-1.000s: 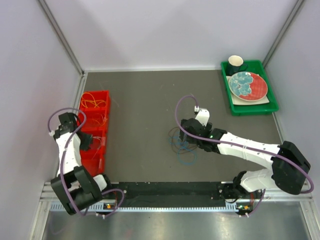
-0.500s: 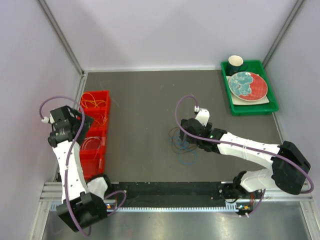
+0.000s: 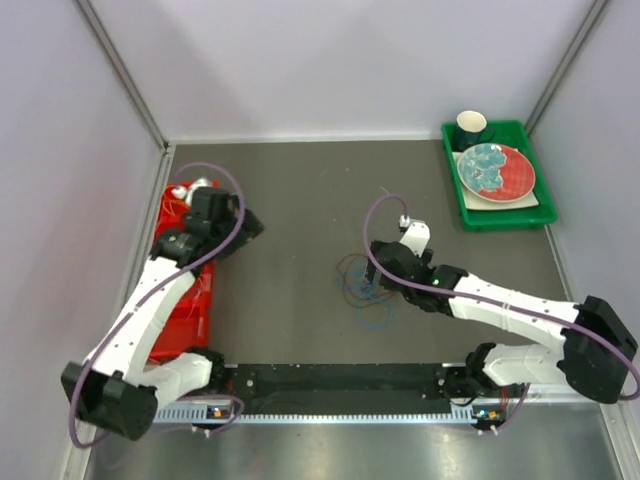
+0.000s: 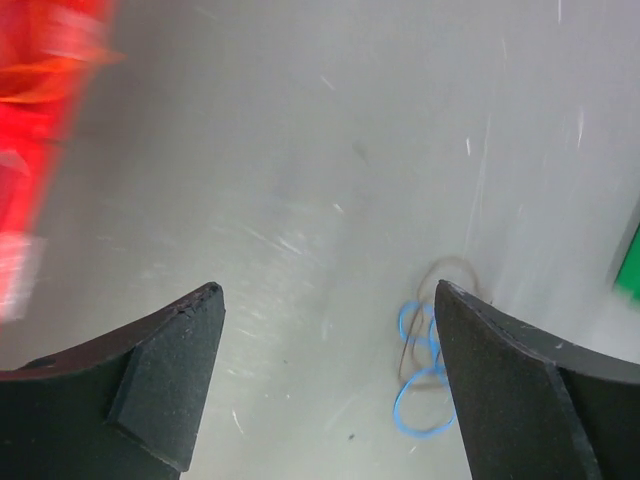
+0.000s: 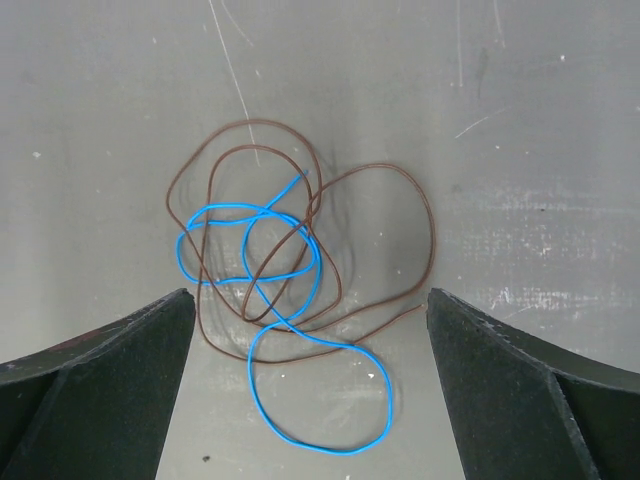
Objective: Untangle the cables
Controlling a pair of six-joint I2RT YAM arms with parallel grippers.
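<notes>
Cables (image 3: 365, 290) lie in one loose tangle on the tabletop (image 3: 290, 190), just toward 6 o'clock of its centre in the top view. Two wires show in it: blue cable (image 5: 230, 208) & brown cable (image 5: 380, 166), crossing each other several times. In the R wrist view the brown loops fill the 12 & 3 o'clock parts. The blue knots up near the middle w/ one big loop hanging out at 6 o'clock. A loose brown end points toward 3 o'clock

R end effector (image 5: 308, 295) hangs over the tangle, fingers spread wide, nothing pinched. Can't tell how high it is off the wires. In the top view it sits at the tangle's 2 o'clock edge, arm reaching in from approx 4 o'clock

L end effector (image 4: 325, 290) is also spread & empty, over bare tabletop toward the 9–10 o'clock side, near the red bin (image 3: 185, 310) at the 9 o'clock edge. Its cam is blurred. It shows the tangle partly hidden behind the right-hand finger, at 5 o'clock in that view, w/ the bin as a red smear at 10 o'clock

Green tray (image 3: 500, 216) in the 2 o'clock corner holds a teal & red plate (image 3: 495, 170) w/ a dark cup (image 3: 471, 127) at the plate's 11 o'clock
</notes>
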